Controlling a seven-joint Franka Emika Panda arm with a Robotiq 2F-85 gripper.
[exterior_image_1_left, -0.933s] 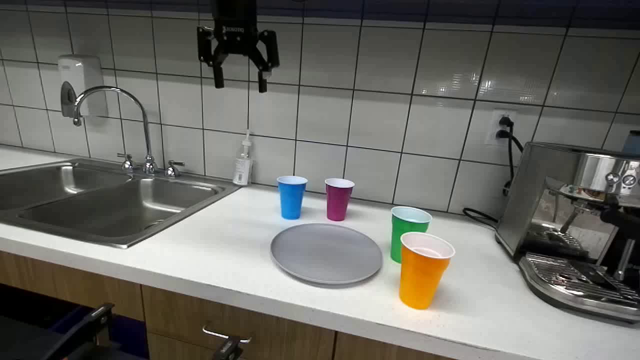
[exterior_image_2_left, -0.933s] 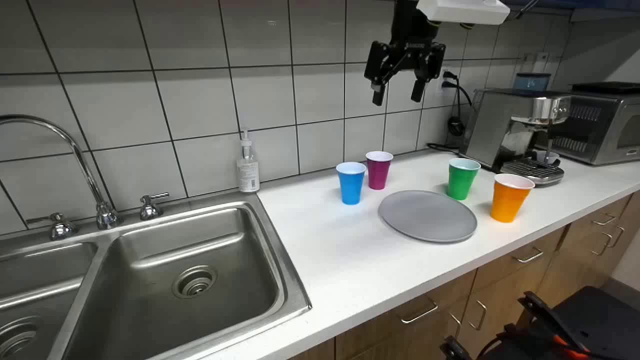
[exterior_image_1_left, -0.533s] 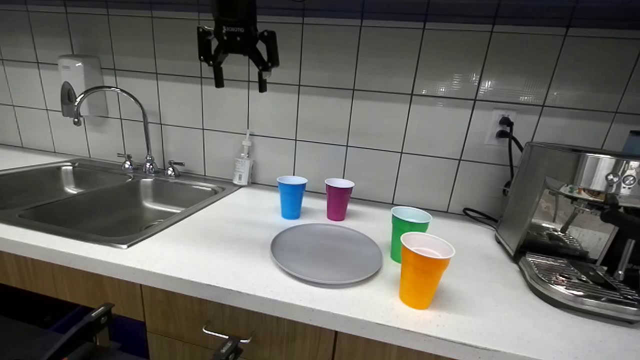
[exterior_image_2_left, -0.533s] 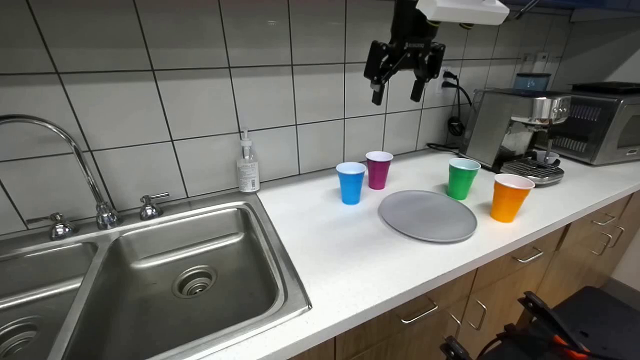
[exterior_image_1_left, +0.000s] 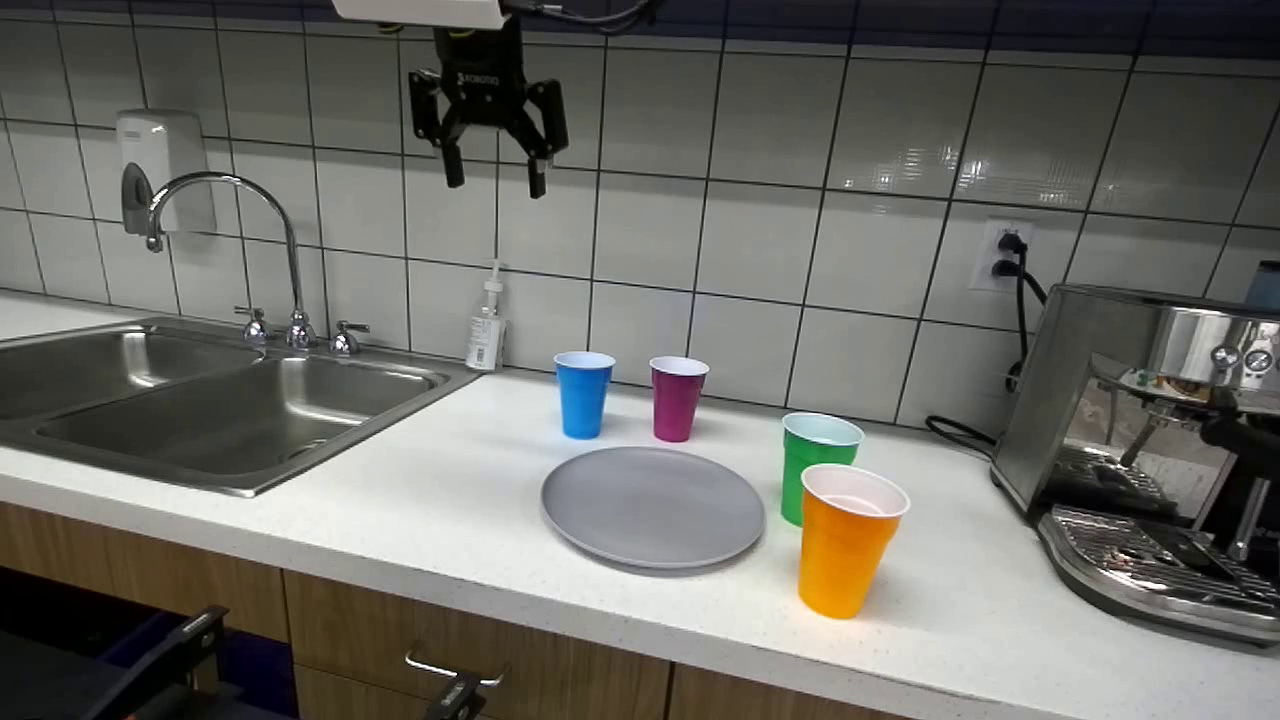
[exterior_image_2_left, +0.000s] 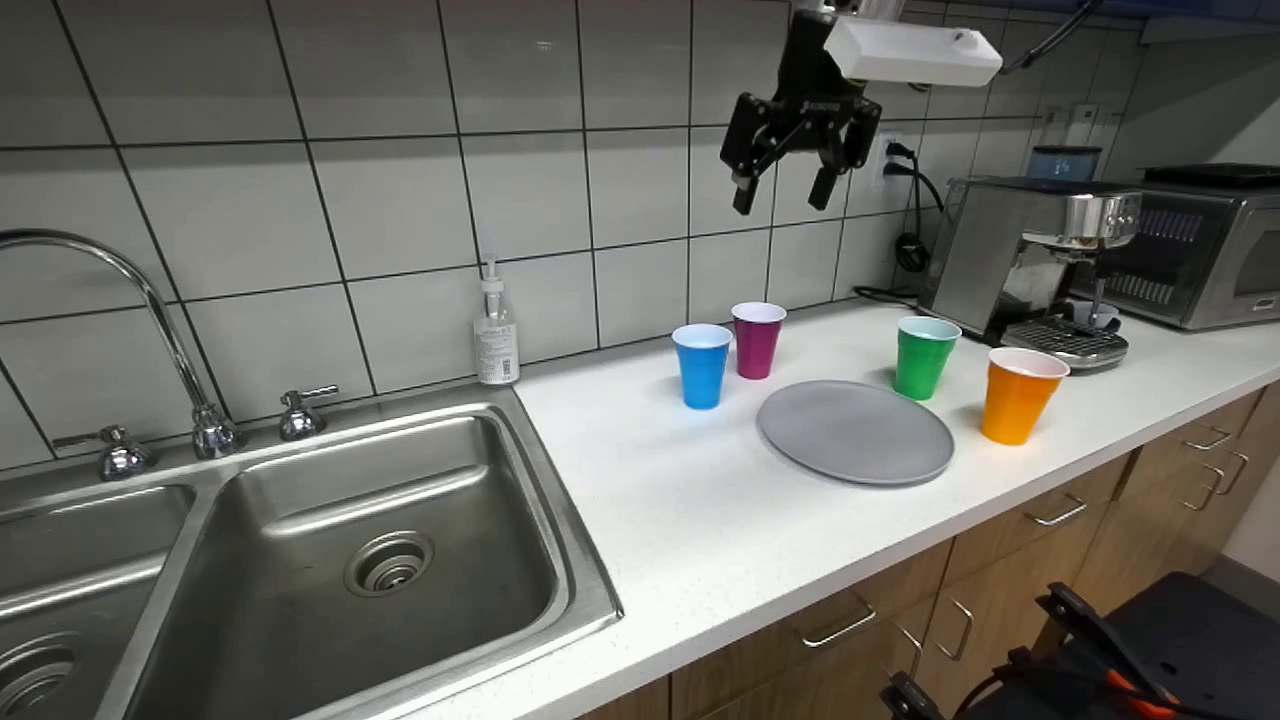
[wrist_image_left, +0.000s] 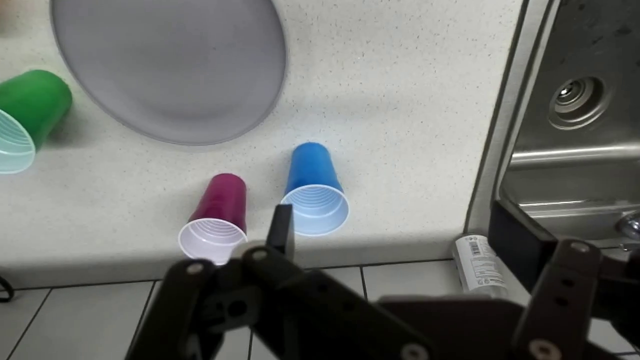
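Observation:
My gripper (exterior_image_1_left: 496, 178) is open and empty, high above the counter in front of the tiled wall; it also shows in the exterior view (exterior_image_2_left: 783, 195) and the wrist view (wrist_image_left: 392, 225). Upright on the counter stand a blue cup (exterior_image_1_left: 583, 400), a purple cup (exterior_image_1_left: 678, 403), a green cup (exterior_image_1_left: 815, 470) and an orange cup (exterior_image_1_left: 845, 550). A flat grey plate (exterior_image_1_left: 652, 507) lies between them. In the wrist view one fingertip overlaps the rim of the blue cup (wrist_image_left: 312, 170), with the purple cup (wrist_image_left: 222, 200) beside it. The gripper touches nothing.
A steel double sink (exterior_image_2_left: 590, 560) with a faucet (exterior_image_2_left: 150, 290) is set into the counter. A soap bottle (exterior_image_2_left: 496, 350) stands at the sink's back corner by the wall. A coffee machine (exterior_image_1_left: 1130, 450) and plugged cables (exterior_image_1_left: 1020, 290) are at the far end.
The gripper has moved slightly down in both exterior views, and a white arm part has come into view above it. The gripper stays open; the cups and plate have not moved.

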